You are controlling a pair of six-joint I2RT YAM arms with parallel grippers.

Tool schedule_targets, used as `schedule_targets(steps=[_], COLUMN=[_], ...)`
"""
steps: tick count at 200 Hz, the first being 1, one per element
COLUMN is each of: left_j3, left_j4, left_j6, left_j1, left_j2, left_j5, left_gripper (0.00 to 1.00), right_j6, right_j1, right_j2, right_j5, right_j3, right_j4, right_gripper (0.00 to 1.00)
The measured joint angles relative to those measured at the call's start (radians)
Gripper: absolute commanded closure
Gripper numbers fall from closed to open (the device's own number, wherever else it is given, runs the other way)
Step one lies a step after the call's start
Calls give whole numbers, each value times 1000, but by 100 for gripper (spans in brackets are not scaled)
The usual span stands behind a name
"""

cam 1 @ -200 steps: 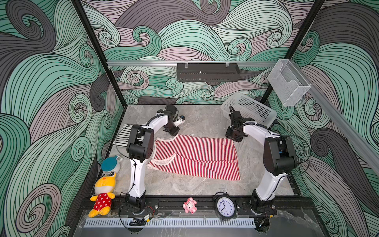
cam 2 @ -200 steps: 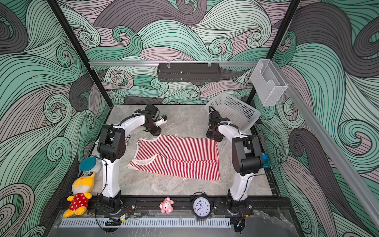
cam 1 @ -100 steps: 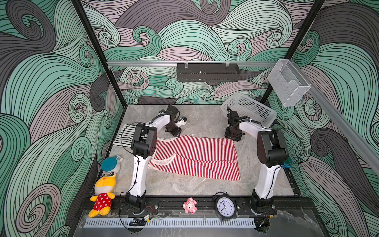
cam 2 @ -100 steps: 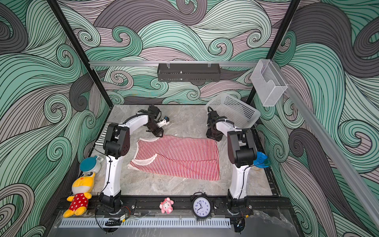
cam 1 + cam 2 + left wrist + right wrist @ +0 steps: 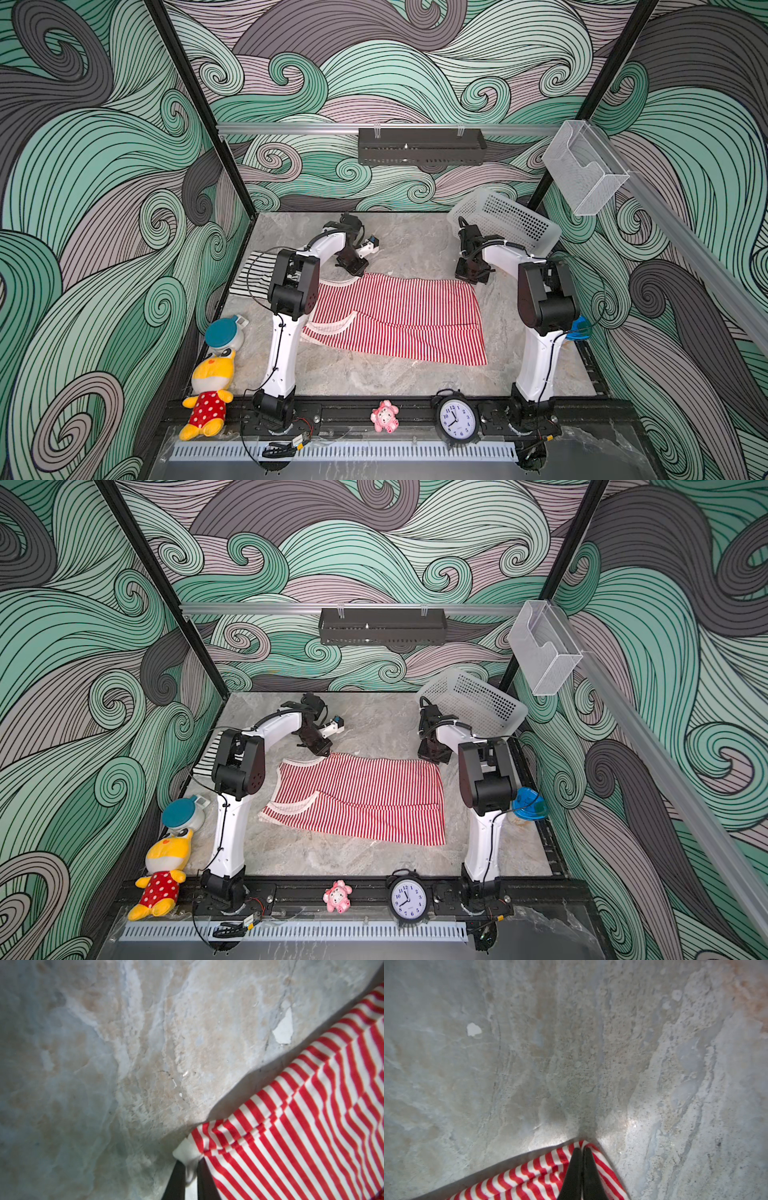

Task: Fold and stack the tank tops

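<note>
Two tools (image 5: 360, 273) (image 5: 470, 280) on one tank top (image 5: 399, 320)

White basket (image 5: 505, 224) far right; alarm clock (image 5: 456, 419) and pink toy (image 5: 384, 415) at near edge; yellow plush toy (image 5: 210, 390) near left; black shelf (image 5: 419, 146) on far wall.

Bright, even light from overhead in both top views, with only faint soft shadows on the bench (image 5: 415, 249); sharp across the middle, slightly bowed toward the frame edges. Dimmer and soft-focused in both wrist views: smeared stripes on the red-and-white tank top (image 5: 311, 1126), a dark shadow band along its edge, pale glare patches beside the right hand (image 5: 582, 1150).
</note>
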Motion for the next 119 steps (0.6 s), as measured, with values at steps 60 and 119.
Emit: schedule_targets(steps=[60,119], left_j3=[-135,-332], left_j4=[65,153], left_j6=[-15,-54], left_j1=[0,0], left_j2=[-113,-354], left_j5=[19,26], left_gripper=[92,90], right_j6=[-5,-6], right_j1=[13,32], right_j2=[-149,-312], right_j5=[16,6], right_j3=[-80,-250], right_j4=[6,41], right_gripper=[100,100])
